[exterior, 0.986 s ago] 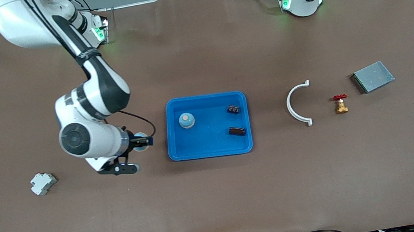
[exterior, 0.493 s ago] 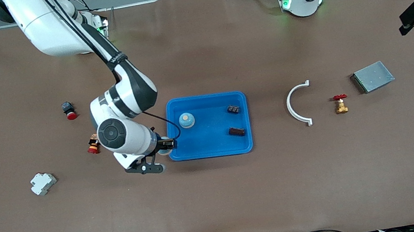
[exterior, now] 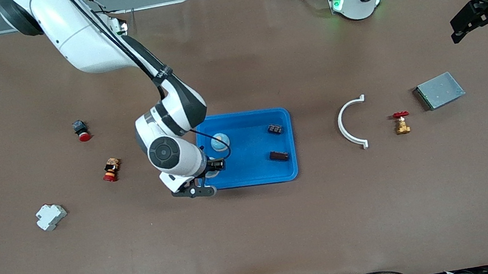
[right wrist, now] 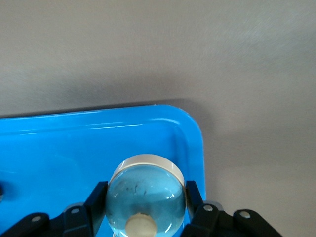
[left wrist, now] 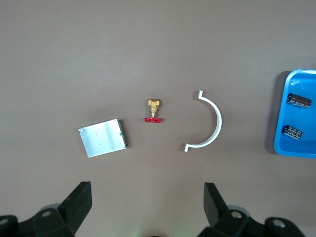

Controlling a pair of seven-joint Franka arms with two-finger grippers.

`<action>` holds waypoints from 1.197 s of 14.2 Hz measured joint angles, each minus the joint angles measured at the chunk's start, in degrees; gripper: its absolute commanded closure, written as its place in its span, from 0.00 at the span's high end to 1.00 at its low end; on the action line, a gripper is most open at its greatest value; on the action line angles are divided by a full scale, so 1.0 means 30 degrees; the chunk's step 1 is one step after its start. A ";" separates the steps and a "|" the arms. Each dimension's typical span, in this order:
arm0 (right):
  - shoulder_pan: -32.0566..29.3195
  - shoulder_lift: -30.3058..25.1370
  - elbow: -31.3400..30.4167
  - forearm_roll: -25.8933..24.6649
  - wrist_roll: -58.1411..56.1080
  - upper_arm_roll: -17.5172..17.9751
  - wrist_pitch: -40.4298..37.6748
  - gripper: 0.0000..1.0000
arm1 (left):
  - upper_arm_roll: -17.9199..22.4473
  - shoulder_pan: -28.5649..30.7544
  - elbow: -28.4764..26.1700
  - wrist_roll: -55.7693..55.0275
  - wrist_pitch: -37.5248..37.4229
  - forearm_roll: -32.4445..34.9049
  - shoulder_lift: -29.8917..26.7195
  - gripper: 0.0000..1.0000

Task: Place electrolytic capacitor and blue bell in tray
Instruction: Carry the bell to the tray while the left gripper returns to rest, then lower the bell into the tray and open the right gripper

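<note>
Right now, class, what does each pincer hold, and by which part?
The right pincer clamps the blue bell by its round sides, over the tray. The left pincer is open, holding nothing.

Right gripper (exterior: 211,170) with blue bell (right wrist: 146,197), now over tray (exterior: 250,179)

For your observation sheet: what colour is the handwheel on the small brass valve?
Red. The handwheel on the brass valve shows best in the left wrist view.
</note>
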 measured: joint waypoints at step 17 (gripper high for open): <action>0.0615 0.1153 0.0166 0.0001 0.0177 -0.0004 0.1223 1.00 | -0.0092 0.0003 -0.0039 0.0071 -0.0085 -0.0001 -0.0036 1.00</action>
